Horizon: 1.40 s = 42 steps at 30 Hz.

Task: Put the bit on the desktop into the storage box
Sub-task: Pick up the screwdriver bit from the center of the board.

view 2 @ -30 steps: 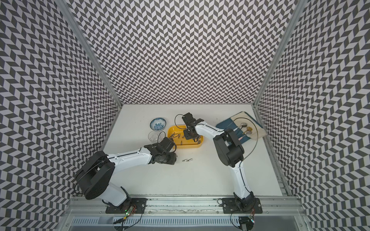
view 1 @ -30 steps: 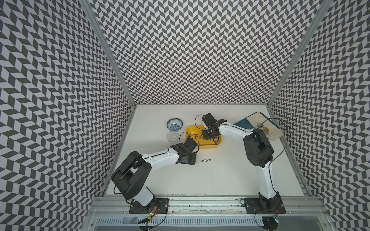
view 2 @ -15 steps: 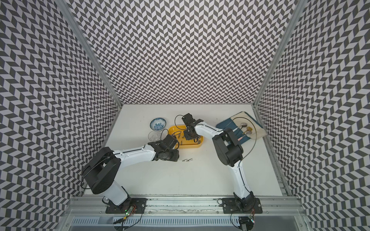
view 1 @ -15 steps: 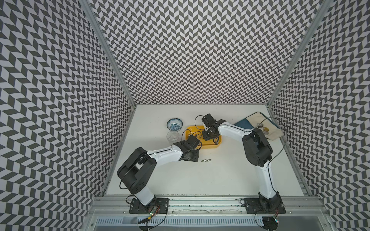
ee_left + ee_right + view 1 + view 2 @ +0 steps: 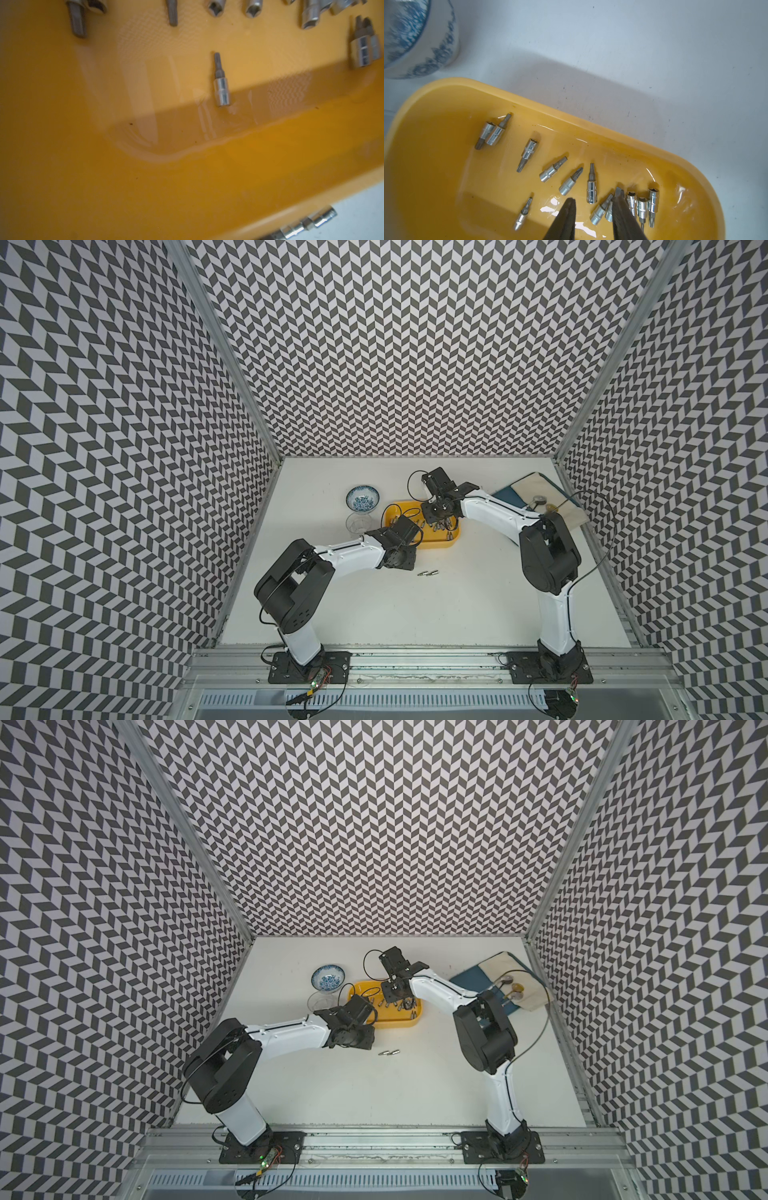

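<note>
The right gripper (image 5: pixel 593 198) hangs low over the right end of the shallow yellow plastic storage box (image 5: pixel 436 97), its two dark fingers spread with nothing between them. One fingertip (image 5: pixel 620 207) overlaps a cluster of short silver socket-shank bits (image 5: pixel 641 207), and others lie scattered over the box floor. The left gripper (image 5: pixel 405 537) sits above the box's near left corner; its fingers are hidden, so I cannot tell its state. Two silver desktop bits (image 5: pixel 428 573) lie end to end on the white table (image 5: pixel 415 614), just off the box's near long edge, untouched. A blue-patterned ceramic bowl (image 5: pixel 363 497) and a clear glass (image 5: pixel 358 523) stand beyond the box's left end.
</note>
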Available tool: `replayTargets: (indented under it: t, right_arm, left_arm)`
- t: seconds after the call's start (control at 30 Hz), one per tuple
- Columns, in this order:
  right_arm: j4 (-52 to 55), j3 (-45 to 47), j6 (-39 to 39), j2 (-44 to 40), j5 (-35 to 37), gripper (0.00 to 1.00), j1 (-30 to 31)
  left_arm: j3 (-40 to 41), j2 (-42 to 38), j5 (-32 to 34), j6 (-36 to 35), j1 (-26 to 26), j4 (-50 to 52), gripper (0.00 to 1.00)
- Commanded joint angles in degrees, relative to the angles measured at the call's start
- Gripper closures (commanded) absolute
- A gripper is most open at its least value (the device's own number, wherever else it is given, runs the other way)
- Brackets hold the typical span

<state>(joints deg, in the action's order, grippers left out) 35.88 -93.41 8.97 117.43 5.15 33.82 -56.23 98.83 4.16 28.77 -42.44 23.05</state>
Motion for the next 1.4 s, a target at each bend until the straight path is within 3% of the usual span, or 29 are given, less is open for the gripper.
replayTargets:
  t: [0.0,1.03,1.37]
  right_arm:
    - [-0.11,0.77,-0.04,-3.04,0.92,0.66,-0.34]
    - [2.53,2.06,0.27,-9.47,0.43,0.66,-0.25]
    - [2.44,6.28,1.19,-13.14,0.56,0.66,0.10]
  left_arm:
    - [-1.30,0.41,2.74,-1.45,0.11,2.48,0.51]
    - [1.62,-0.56,3.04,-1.62,-1.42,3.32,0.65]
    - [2.94,-0.73,2.53,-1.52,-1.67,2.80,0.81]
